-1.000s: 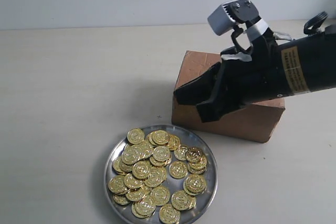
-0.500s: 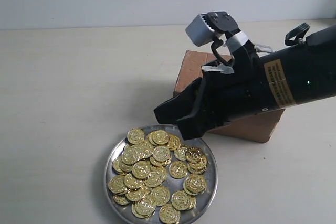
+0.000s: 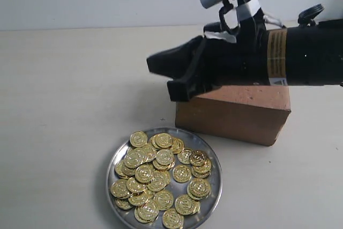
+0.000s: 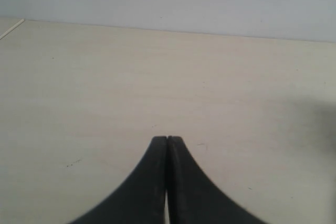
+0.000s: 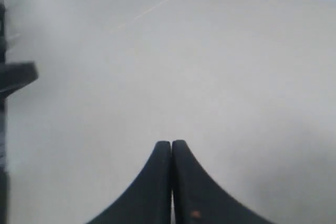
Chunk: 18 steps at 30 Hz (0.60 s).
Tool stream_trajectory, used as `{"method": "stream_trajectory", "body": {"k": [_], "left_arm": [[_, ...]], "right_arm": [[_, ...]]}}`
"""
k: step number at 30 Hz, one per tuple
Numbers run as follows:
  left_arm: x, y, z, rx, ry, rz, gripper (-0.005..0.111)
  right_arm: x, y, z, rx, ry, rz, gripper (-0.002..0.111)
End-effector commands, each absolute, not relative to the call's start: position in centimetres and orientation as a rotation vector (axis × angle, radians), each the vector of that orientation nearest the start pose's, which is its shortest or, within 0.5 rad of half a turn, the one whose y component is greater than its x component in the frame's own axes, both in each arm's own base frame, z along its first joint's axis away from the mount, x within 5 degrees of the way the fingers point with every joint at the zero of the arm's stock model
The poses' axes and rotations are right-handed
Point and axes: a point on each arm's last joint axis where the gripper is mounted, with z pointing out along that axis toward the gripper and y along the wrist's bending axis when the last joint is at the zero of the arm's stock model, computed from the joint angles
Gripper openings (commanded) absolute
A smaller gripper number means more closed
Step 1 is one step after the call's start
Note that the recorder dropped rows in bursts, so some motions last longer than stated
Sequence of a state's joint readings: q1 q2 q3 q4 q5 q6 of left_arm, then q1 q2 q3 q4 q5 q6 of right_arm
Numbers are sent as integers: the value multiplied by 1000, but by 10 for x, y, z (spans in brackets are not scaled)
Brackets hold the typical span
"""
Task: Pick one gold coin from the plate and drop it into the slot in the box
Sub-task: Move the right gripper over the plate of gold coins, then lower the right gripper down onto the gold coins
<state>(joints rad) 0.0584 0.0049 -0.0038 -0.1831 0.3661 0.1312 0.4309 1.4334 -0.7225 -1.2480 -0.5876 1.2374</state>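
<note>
Gold coins (image 3: 161, 178) heaped on plate (image 3: 215, 191), just beside box (image 3: 236, 113). Right gripper (image 5: 171, 144) high near box, fingers pressed together, no coin visible. Spread fingers, descend on one outlying coin. Left gripper (image 4: 167, 140) likewise closed.

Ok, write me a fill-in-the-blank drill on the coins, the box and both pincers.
1. The round shiny silver metal plate holds a pile of ___ coins.
2. The creased rectangular cardboard box beside it is plain ___.
3. In its wrist view, the right pincer is ___.
4. The left pincer hangs over the pale table and grips ___.
Missing words: gold; brown; shut; nothing.
</note>
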Motion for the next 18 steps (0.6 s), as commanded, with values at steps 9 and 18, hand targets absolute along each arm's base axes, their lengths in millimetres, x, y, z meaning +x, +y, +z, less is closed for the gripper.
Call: {"method": "stream_trajectory", "body": {"k": [9,18], "left_arm": [[53,-3,182,-53,1833,-49,0],[53,-3,182,-53,1833,-49,0]], "right_arm": [[239,157,243,-635,2316,241,0],[214,188,236,-1194,2335,334,0]]}}
